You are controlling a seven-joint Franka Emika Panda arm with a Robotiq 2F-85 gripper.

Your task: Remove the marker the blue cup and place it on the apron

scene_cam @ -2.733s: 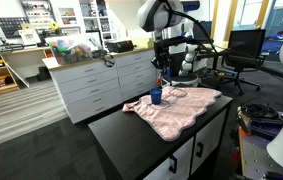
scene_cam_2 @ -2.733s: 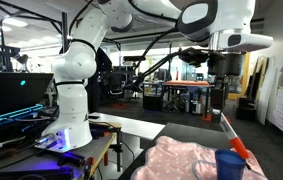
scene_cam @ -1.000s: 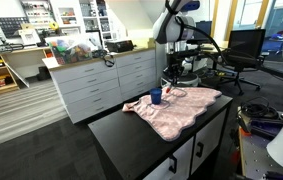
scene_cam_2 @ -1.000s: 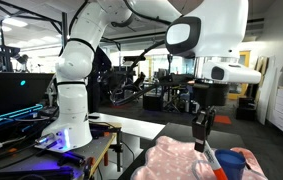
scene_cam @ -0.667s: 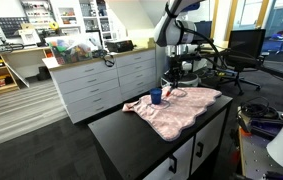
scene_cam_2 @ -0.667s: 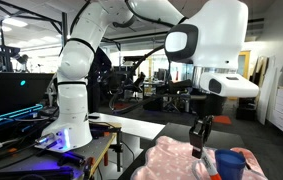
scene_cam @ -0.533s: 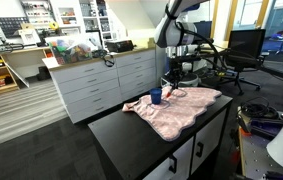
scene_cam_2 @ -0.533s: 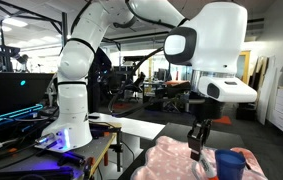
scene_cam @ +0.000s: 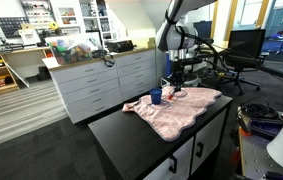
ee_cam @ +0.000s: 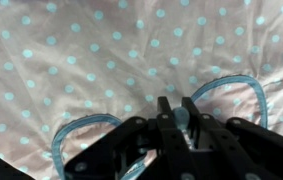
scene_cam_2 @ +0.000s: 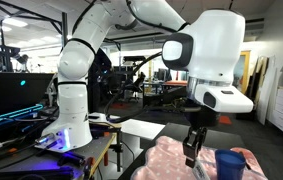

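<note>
The pale-pink dotted apron [scene_cam: 186, 108] lies rumpled on the dark counter and fills the wrist view [ee_cam: 81, 60], with light-blue strap loops [ee_cam: 76, 127]. The small blue cup [scene_cam: 156, 96] stands on the apron's far edge and also shows in an exterior view [scene_cam_2: 229, 165]. My gripper [scene_cam: 175, 87] hangs low over the apron beside the cup, apart from it [scene_cam_2: 192, 150]. In the wrist view my gripper [ee_cam: 179, 118] is shut on the marker [ee_cam: 180, 121], whose pale end shows between the jaws. The marker also shows in the exterior views.
The dark counter [scene_cam: 131, 130] has edges near the apron. A white cabinet run [scene_cam: 101, 80] with clutter on top stands behind. Office chairs and desks [scene_cam: 243, 50] stand past the counter. The robot's white base [scene_cam_2: 71, 100] is at the side.
My gripper has swung from above the cup to over the apron and come down towards the cloth with the marker. The cup has stayed put.
</note>
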